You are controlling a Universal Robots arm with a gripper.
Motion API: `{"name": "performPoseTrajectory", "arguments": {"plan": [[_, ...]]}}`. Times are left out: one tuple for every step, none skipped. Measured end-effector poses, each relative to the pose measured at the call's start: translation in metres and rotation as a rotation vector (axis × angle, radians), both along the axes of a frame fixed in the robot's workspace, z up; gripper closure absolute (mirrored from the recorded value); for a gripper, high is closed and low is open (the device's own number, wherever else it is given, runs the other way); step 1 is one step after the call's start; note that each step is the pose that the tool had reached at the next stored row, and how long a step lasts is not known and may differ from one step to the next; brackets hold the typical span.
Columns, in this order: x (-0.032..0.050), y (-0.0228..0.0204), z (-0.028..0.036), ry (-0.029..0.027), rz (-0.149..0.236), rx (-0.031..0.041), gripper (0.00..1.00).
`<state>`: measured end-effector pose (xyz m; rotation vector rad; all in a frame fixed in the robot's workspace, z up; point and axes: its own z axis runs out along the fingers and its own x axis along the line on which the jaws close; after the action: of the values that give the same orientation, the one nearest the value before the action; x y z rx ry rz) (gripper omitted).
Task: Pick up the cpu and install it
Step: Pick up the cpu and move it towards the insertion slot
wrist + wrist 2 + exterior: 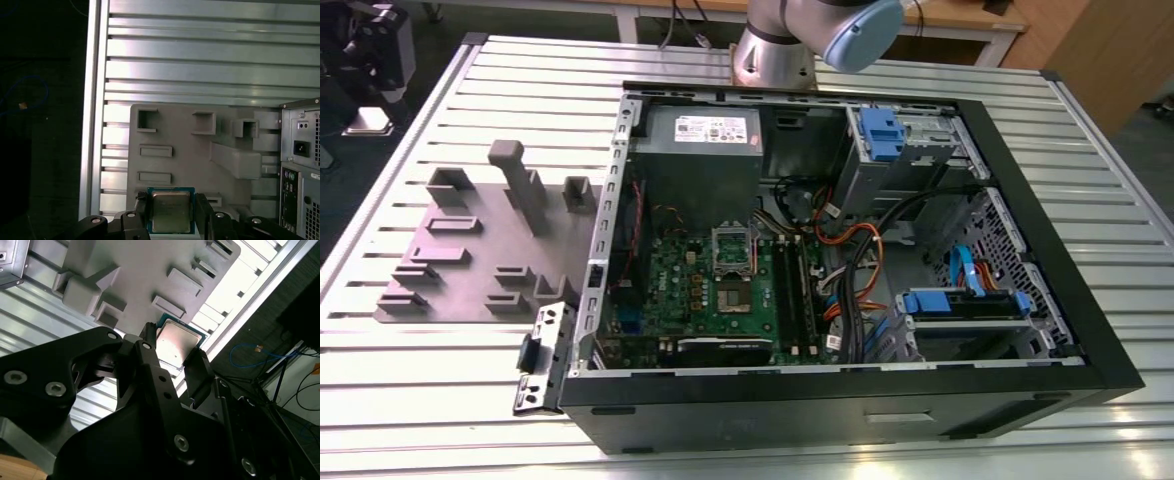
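Observation:
The cpu (170,212) is a small square chip with a silvery top and a blue-green rim. It sits between my gripper's (171,207) two black fingers, which are shut on its sides. In the second wrist view the cpu (176,341) shows in the same grip of the gripper (174,347), with the grey fixture plate (140,280) behind it. In the exterior view the gripper (371,105) hangs at the far upper left with the cpu (370,122) under it, well away from the open computer case (1067,330). The socket (734,246) on the green board lies open inside the case.
The grey fixture plate (467,250) with raised blocks and posts lies on the slatted metal table (440,400), on the exterior view's left of the case. A silvery bracket with a black latch sticks out at the case's near left corner. Cables, drive bays with blue clips and a power supply (704,130) crowd the case.

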<state>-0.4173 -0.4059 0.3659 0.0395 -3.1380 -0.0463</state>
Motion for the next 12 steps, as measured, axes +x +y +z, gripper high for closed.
{"name": "performPoseTrajectory", "arguments": {"plan": [[0.0005, 0.0000, -0.0001, -0.0001, 0.000, 0.0001, 0.53], [0.0011, 0.0000, -0.0001, -0.0001, 0.000, 0.0000, 0.53], [0.0018, 0.0000, 0.0000, -0.0001, 0.000, 0.0000, 0.53], [0.0025, 0.0000, 0.0000, 0.0000, 0.000, 0.0000, 0.53], [0.0032, 0.0000, -0.0001, -0.0001, 0.000, 0.0000, 0.53], [0.0038, 0.0000, -0.0001, -0.0001, 0.000, 0.0000, 0.53], [0.0049, 0.0000, -0.0001, 0.0000, 0.000, 0.0001, 0.53], [0.0063, 0.0000, -0.0001, -0.0001, 0.000, 0.0000, 0.53], [0.0072, 0.0000, -0.0001, -0.0001, 0.000, 0.0001, 0.53], [0.0079, 0.0000, -0.0001, -0.0001, 0.000, 0.0001, 0.53], [0.0086, 0.0001, -0.0001, -0.0001, 0.000, 0.0001, 0.53], [0.0088, 0.0001, -0.0001, -0.0001, 0.000, 0.0001, 0.53]]}}
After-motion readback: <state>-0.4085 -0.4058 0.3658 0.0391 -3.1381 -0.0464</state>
